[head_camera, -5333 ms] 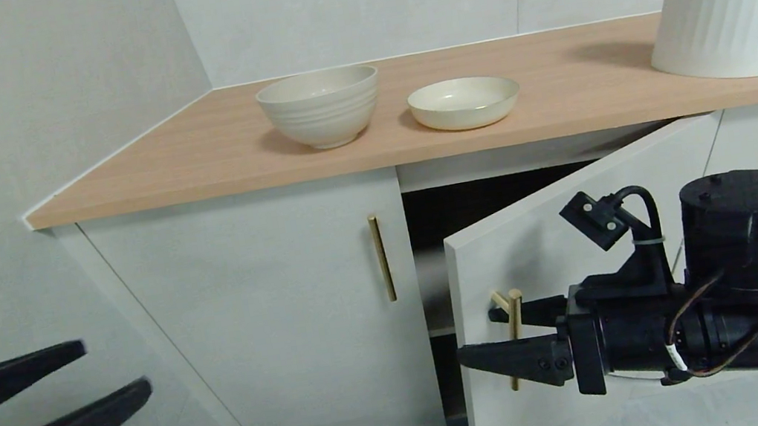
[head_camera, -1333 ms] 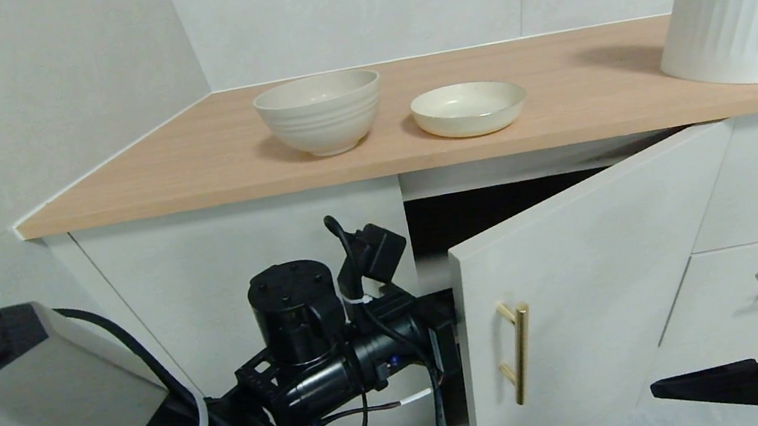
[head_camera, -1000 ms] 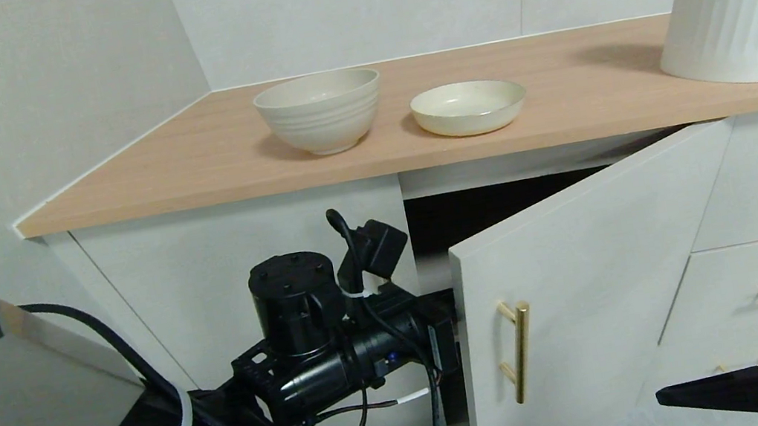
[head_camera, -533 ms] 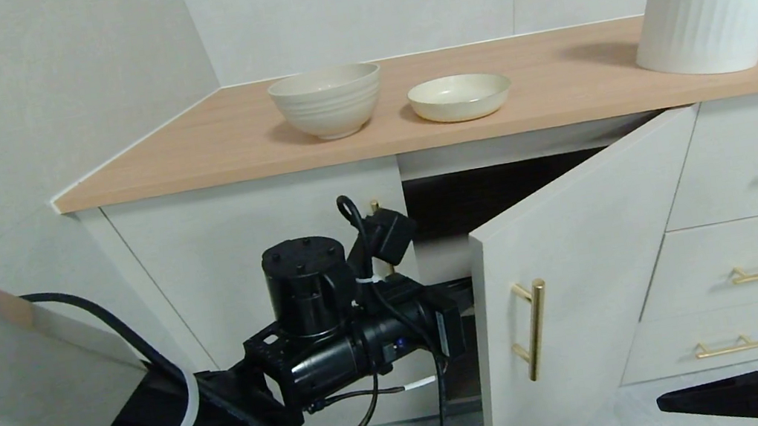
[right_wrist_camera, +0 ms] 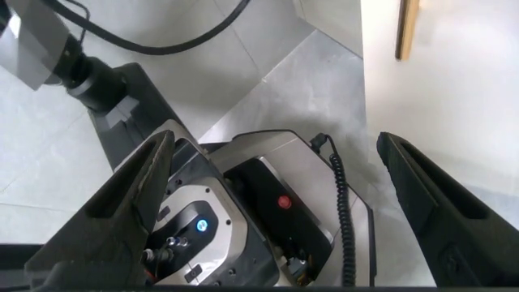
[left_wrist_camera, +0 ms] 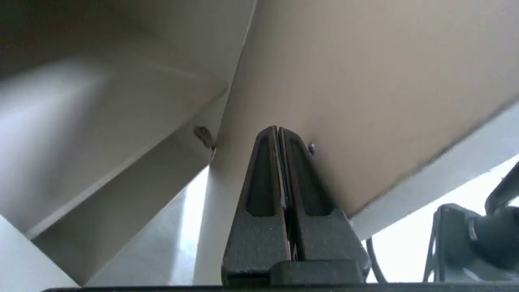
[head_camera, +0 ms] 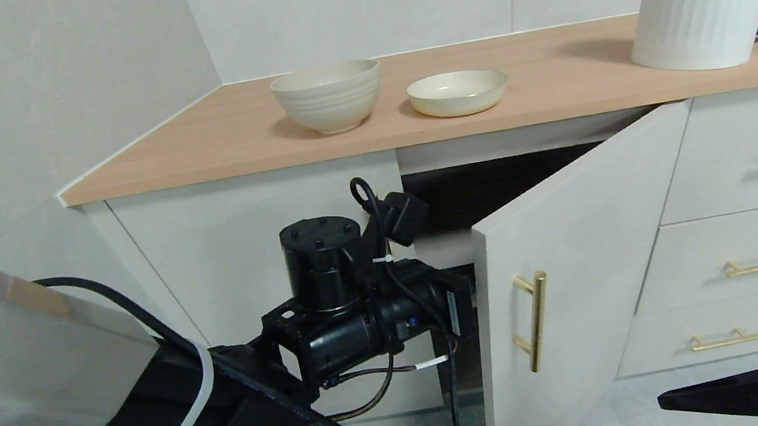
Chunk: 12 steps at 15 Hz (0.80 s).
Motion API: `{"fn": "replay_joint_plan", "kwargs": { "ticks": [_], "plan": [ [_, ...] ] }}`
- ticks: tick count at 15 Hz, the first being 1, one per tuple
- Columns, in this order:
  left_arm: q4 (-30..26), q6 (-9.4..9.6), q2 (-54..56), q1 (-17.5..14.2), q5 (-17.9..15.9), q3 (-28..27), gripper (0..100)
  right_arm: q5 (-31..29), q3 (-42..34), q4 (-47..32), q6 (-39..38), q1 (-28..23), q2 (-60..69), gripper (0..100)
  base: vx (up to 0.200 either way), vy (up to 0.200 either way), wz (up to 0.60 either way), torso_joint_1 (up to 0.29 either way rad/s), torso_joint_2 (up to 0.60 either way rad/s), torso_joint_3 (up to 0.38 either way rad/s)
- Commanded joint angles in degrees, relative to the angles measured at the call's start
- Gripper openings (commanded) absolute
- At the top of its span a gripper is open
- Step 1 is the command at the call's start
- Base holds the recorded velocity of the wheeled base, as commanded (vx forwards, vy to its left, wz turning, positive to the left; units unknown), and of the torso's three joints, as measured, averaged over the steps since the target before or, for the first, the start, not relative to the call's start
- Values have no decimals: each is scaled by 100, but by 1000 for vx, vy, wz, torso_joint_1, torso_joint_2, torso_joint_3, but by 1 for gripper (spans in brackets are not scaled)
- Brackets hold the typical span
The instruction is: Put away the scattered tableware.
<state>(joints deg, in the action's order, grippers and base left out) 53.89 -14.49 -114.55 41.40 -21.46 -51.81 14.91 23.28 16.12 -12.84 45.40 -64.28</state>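
Two dishes, bowl [head_camera: 328, 96] and plate [head_camera: 457, 92], near countertop [head_camera: 189, 147] front edge. Left gripper [left_wrist_camera: 279, 134] pressed together behind ajar cabinet door [head_camera: 578, 236]; right gripper [right_wrist_camera: 276, 144] spread.

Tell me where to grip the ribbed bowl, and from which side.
Grip the rim of the ribbed bowl from above, one finger inside: it stands upright, mouth open. Probably take the near or left rim, since the shallow dish sits on its right.

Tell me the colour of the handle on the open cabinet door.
Brass-gold. The handle on the open door shows best in the head view.
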Motion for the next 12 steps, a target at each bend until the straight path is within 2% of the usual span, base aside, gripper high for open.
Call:
{"fn": "replay_joint_plan", "kwargs": {
  "ticks": [1, 2, 4, 5, 8, 11, 12],
  "plan": [
    [-151, -10, -5, 61, -17, -128, 0, 3, 1, 14, 0, 4, -5, 100, -200, 0, 0, 7, -2, 2],
    [-195, -10, -23, 61, -17, -189, 0, 3, 9, 6, 0, 4, 3, 100, -200, 0, 0, -2, -2, -2],
    [-221, -10, -137, 70, 19, -374, 0, 3, 9, 14, 9, 13, 3, 100, 0, 0, 0, 0, 0, 0],
    [-257, -1, -295, 70, 106, -532, 0, 3, 9, 14, 9, 13, 3, 100, 0, 0, 0, 0, 0, 0],
    [-309, -1, -700, 123, 678, -927, 0, 3, 9, 14, 9, 13, 3, 100, 0, 0, 0, 0, 0, 0],
    [-309, -1, -717, 246, 801, -954, 0, 3, 9, 14, 0, 13, 3, 100, 0, 0, 0, 0, 0, 0],
    [-301, 8, -700, 316, 933, -963, 0, 3, 9, 14, 0, 13, 3, 100, 0, 0, 0, 0, 0, 0]
  ]
}}
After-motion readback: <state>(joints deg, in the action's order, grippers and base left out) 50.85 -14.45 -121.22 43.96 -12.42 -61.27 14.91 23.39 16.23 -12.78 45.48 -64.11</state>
